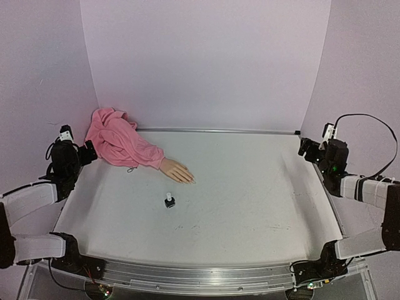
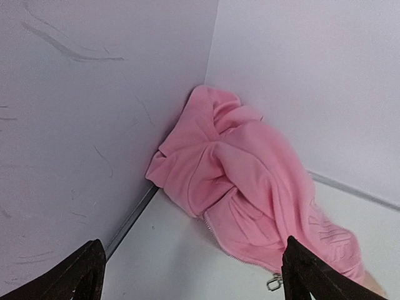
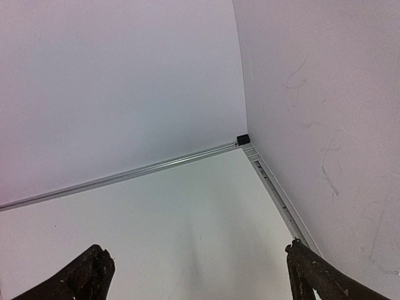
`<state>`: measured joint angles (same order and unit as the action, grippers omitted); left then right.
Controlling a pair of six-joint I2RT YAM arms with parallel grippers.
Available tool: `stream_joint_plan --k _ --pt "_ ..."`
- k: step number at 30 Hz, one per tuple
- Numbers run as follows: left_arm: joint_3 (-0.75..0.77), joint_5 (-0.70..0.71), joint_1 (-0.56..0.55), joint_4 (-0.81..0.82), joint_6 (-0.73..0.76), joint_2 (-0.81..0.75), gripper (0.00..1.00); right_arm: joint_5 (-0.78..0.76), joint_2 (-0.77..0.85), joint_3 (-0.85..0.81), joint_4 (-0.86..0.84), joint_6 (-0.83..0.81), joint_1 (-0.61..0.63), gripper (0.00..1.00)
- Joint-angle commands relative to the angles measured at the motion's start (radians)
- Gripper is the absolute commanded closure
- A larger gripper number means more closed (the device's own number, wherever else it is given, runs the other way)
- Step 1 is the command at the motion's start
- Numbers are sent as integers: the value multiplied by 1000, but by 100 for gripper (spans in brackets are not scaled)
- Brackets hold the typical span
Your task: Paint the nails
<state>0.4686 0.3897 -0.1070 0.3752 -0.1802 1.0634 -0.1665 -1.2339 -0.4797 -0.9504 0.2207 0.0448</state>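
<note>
Waiting to start: the polish bottle (image 1: 169, 200) stands capped and untouched, so no painting seems done; the nails (image 1: 190, 180) are too small to judge. The mannequin hand (image 1: 176, 171) lies just behind the bottle, its long axis running from the pink sleeve (image 1: 122, 145), behind-left of the bottle, to fingertips pointing right and nearward. Left gripper (image 2: 194, 262) and right gripper (image 3: 197, 269), both well off from the bottle, gape empty.

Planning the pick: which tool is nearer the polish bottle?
Left. The left tool is by the pink sleeve, back-left of the polish bottle; the right tool is far right.
</note>
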Motion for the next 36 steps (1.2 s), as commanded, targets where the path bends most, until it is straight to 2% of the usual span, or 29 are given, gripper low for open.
stream_joint_plan --k 1,6,9,13,17,23,28,36 --pt "30 -29 7 -214 -218 -160 1 50 50 -77 302 92 5 2" --pt "15 -252 6 -247 -237 -257 1 191 70 -92 415 90 7 2" --pt "61 -438 4 -319 -242 -211 1 230 60 -119 478 81 19 2" --pt "90 -587 -27 -347 -265 -133 1 243 69 -123 500 70 50 2" --pt "116 -602 -135 -369 -248 -66 1 255 44 -139 510 80 90 2" --pt "179 -593 -293 -503 -252 38 1 237 -8 -164 510 86 175 2" --pt "229 -488 -436 -614 -232 91 1 226 -14 -177 508 95 214 2" --pt "284 -454 -574 -633 -235 184 1 244 15 -187 494 82 256 2"
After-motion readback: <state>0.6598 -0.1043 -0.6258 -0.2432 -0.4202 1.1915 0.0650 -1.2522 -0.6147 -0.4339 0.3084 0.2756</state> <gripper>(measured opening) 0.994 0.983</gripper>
